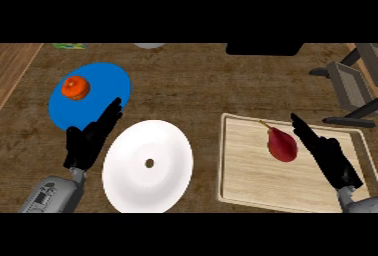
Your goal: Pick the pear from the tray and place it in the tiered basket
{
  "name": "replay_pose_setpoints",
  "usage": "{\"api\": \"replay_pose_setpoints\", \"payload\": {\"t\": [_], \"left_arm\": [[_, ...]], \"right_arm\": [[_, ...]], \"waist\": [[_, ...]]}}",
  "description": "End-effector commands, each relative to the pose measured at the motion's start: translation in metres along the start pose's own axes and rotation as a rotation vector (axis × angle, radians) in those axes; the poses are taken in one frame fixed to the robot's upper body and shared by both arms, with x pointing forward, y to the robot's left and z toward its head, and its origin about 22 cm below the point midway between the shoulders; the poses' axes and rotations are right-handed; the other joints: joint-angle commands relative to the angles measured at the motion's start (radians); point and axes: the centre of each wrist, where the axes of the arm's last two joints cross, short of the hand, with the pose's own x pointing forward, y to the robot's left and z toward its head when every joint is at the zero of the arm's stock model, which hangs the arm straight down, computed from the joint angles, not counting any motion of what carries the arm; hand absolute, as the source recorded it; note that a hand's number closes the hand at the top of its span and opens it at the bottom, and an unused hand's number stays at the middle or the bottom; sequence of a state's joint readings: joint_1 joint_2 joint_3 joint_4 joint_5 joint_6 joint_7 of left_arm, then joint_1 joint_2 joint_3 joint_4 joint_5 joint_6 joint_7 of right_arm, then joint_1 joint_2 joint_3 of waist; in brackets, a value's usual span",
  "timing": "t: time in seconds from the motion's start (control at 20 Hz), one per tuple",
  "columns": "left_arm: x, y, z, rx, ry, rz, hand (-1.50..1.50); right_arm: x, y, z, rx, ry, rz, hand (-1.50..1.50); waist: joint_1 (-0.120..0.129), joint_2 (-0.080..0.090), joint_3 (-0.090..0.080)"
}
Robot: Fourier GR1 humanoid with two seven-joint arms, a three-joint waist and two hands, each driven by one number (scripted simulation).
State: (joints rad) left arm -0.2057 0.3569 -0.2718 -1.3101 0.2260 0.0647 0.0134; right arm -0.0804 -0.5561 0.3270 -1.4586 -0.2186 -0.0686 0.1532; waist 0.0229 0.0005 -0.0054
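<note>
Pear (282, 145), dark red, lies on its side on the wooden tray (251, 192), stem toward the far left corner. Right hand (330, 159) just beside it, fingers straight, holding nothing; contact with the fruit looks absent, though the angle makes this uncertain. Left hand (90, 137) open, resting between the blue plate (103, 100) and white plate (159, 190). Pear likely light, smooth-skinned, prone to roll; best grasped round the broad belly. Tiered basket (353, 82) probably far right.
</note>
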Motion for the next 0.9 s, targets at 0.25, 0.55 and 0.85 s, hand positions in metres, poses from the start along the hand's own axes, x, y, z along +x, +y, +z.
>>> {"api": "replay_pose_setpoints", "payload": {"t": [0.25,0.55,0.85], "left_arm": [[0.037,-0.004,-0.015,0.129,-0.206,0.002,0.00],[0.047,-0.026,-0.017,0.144,-0.259,0.017,0.00],[0.043,-0.035,-0.015,0.190,-0.242,0.024,0.00]], "right_arm": [[0.133,0.011,-0.024,0.425,-0.871,-0.448,1.50],[0.083,-0.003,-0.042,0.726,-0.785,-0.660,-1.50],[0.090,-0.108,-0.029,0.923,-1.025,-0.519,-1.50]], "waist": [[0.071,-0.018,0.028],[0.073,0.022,0.021],[0.027,0.020,0.016]]}}
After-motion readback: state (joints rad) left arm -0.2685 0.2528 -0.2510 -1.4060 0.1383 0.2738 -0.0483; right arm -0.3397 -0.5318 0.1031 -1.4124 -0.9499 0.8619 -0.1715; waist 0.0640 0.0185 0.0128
